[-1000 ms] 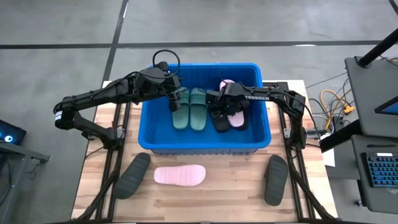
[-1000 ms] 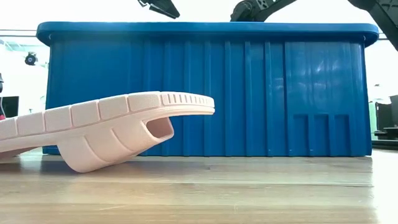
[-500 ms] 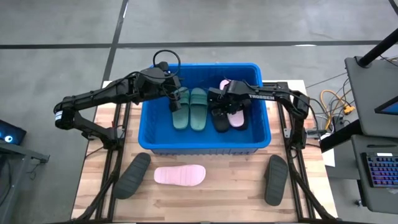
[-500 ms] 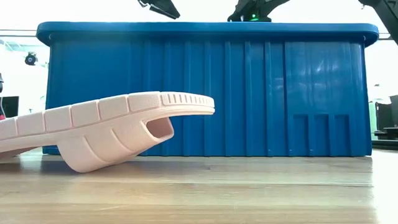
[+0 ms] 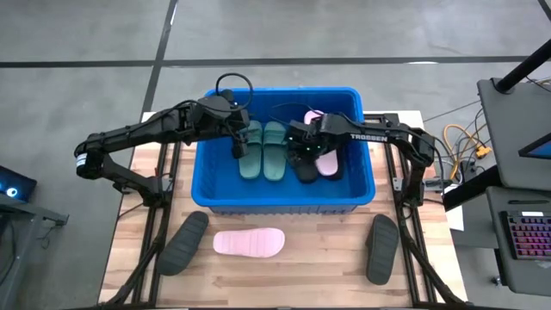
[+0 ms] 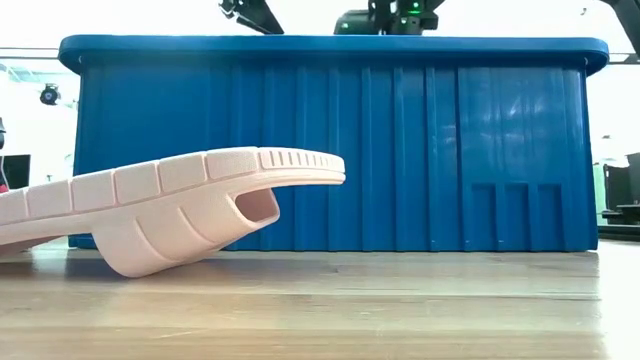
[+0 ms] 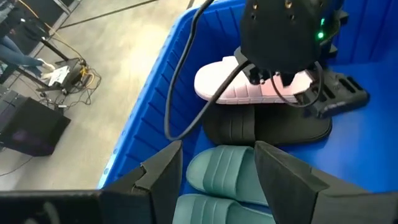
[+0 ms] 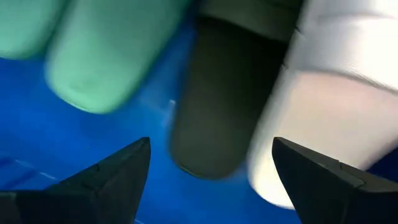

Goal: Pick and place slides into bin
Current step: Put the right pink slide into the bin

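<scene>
Large rectangular bright blue plastic bin point(image 5: 207, 185) sits at the far middle of the wooden counter point(image 5: 301, 271). Inside it, high view: pair of dark green rubber slides point(image 5: 263, 151) side by side at the left-centre, one black slide point(image 5: 306, 170) to their right, one pale pink slide point(image 5: 327, 162) just right of the black one.

Left claw point(image 5: 238, 138) hangs over the bin's left part above the green pair; fingers point(image 7: 283, 177) spread, released, nothing between them. Right claw point(image 5: 297, 146) is over the black slide, fingers point(image 8: 115, 171) wide apart, holding nothing.

On the counter near the bin's front wall: second pale pink slide point(image 5: 249, 243) at centre-left, charcoal slide point(image 5: 182, 242) left of it, another charcoal slide point(image 5: 382, 248) well apart at the right.
</scene>
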Tool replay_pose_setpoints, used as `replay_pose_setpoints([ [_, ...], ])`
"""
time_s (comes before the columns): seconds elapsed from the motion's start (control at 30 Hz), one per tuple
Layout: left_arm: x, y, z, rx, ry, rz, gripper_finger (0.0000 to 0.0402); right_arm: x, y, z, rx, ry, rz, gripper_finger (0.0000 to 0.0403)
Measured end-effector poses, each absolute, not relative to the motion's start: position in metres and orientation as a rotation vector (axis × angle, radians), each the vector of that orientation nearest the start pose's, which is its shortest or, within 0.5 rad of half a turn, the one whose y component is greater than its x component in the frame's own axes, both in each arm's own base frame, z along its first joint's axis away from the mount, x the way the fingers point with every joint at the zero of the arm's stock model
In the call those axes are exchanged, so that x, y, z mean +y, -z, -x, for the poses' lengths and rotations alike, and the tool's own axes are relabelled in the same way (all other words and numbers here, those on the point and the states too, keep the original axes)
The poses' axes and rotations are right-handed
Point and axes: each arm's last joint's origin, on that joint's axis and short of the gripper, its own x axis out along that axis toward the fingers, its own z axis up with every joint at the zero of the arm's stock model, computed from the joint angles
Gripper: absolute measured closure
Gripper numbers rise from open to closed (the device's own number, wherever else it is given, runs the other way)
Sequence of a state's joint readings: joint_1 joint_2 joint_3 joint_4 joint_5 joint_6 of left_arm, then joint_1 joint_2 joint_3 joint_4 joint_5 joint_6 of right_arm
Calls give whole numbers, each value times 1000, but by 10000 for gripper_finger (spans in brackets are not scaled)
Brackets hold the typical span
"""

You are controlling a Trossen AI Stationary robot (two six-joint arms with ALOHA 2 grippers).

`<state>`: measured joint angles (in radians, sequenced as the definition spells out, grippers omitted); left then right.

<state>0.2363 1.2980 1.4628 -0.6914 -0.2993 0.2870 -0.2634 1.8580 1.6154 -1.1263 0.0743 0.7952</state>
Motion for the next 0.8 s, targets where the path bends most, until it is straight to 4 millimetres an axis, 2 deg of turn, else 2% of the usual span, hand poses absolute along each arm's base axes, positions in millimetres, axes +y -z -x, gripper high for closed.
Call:
replay_pose_setpoints([
  [0.23, 70, -408, -255, 598, -456, -246, 217, -99, -263, -365, 1082, 764, -818, 78],
  [0.5, 69, -399, -251, 662, -447, -167, 217, -92, -265, -362, 1123, 744, -783, 78],
  [0.6, 68, -398, -251, 672, -446, -165, 217, -92, -265, -360, 1126, 797, -773, 78],
  [0.8, 68, -400, -249, 655, -463, -117, 217, -91, -277, -349, 1119, 824, -710, 78],
])
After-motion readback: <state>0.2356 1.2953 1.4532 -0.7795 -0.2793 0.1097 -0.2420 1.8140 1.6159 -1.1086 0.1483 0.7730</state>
